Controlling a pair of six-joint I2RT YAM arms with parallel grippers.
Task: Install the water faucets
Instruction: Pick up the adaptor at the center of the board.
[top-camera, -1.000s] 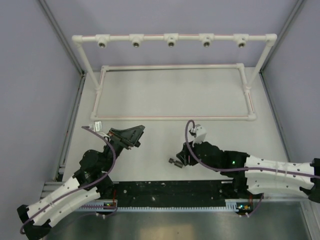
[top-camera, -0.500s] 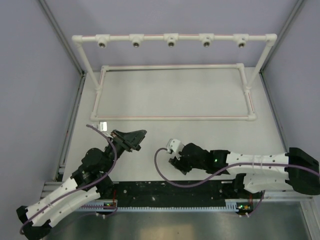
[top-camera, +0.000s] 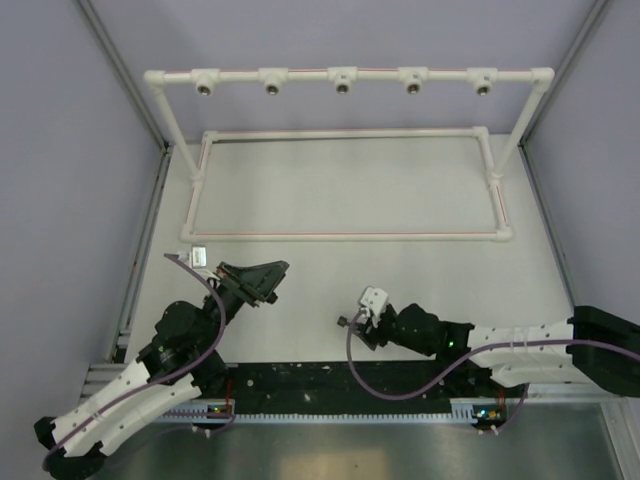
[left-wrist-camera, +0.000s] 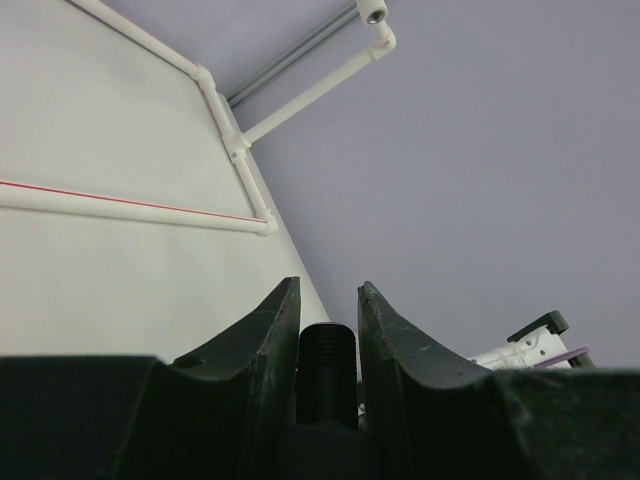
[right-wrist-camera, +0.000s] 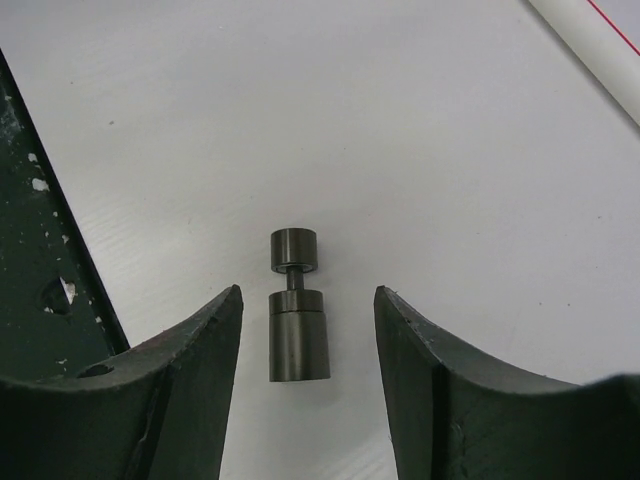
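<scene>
One water faucet (left-wrist-camera: 328, 365), a black threaded stub, stands between the fingers of my left gripper (left-wrist-camera: 328, 292), which is shut on it. In the top view this gripper (top-camera: 274, 272) hovers over the near left of the table. A second water faucet (right-wrist-camera: 297, 318), a small dark cylinder with a knob on a thin stem, lies on the white table. My right gripper (right-wrist-camera: 309, 292) is open with a finger on each side of it, neither touching. From above, that faucet (top-camera: 343, 321) lies just at the tip of the right gripper (top-camera: 357, 323).
A white pipe frame stands at the far end; its top bar (top-camera: 300, 73) carries several metal-ringed sockets (top-camera: 342, 88). Its rectangular base (top-camera: 350, 236) lies on the table. A black rail (top-camera: 330, 375) runs along the near edge. Purple walls close both sides.
The right arm swung its wrist round and now points left at the lying faucet, with the jaws a little wider. The left arm shifted slightly, still gripping its faucet.
</scene>
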